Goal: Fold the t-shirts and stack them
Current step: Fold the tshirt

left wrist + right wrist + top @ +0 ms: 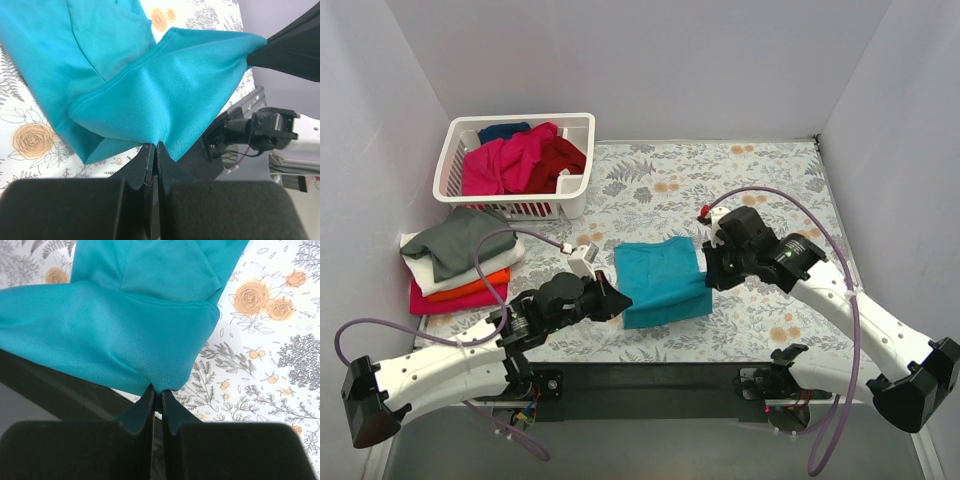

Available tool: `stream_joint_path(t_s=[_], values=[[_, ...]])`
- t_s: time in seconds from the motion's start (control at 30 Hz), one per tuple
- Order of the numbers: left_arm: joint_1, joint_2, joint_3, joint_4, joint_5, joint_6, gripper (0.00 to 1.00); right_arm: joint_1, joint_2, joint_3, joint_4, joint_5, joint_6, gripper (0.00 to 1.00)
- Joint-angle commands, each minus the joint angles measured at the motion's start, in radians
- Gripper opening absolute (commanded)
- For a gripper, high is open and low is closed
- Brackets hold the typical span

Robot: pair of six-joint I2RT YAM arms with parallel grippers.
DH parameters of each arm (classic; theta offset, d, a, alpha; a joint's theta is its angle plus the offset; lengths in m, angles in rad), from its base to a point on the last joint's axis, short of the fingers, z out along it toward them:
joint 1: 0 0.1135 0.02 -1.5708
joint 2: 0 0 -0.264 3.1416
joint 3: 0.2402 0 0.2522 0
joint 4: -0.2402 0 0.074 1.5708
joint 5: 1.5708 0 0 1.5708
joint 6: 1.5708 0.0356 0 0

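Observation:
A teal t-shirt (660, 280) lies partly folded in the middle of the floral table. My left gripper (622, 303) is shut on its near left corner; the left wrist view shows the teal cloth (165, 95) pinched between the fingertips and lifted. My right gripper (705, 273) is shut on its right edge; the right wrist view shows the teal cloth (125, 335) pinched and raised above the table. Folded shirts are stacked at the left: grey (460, 238) on top, then white, orange (470, 288) and magenta (445, 302). Magenta (505, 160), dark red (560, 160) and navy (503, 131) shirts lie in the basket.
A white lattice basket (572, 190) stands at the back left. The folded stack sits against the left wall. White walls close in the table on three sides. A black bar (650, 380) with the arm bases runs along the near edge.

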Motion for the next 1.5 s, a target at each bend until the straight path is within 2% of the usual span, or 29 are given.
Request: stream_joint_path(t_s=[0.0,0.27,0.43,0.57,1.47], values=[[-0.001,0.046,0.032,0.036,-0.071,0.034,0.00,0.003,0.042,0.049,0.084,0.087,-0.003,0.01],[0.045,0.069,0.037,0.036,-0.161,0.061,0.00,-0.009,0.162,0.067,0.143,0.139,-0.028,0.01],[0.155,0.098,0.028,0.102,-0.064,0.109,0.00,-0.032,0.205,0.066,0.164,0.157,-0.045,0.01],[0.215,0.178,0.028,0.167,0.044,0.141,0.00,-0.053,0.233,0.066,0.187,0.153,-0.054,0.01],[0.451,0.489,0.092,0.387,0.222,0.242,0.00,-0.184,0.477,0.148,0.316,0.067,-0.120,0.01]])
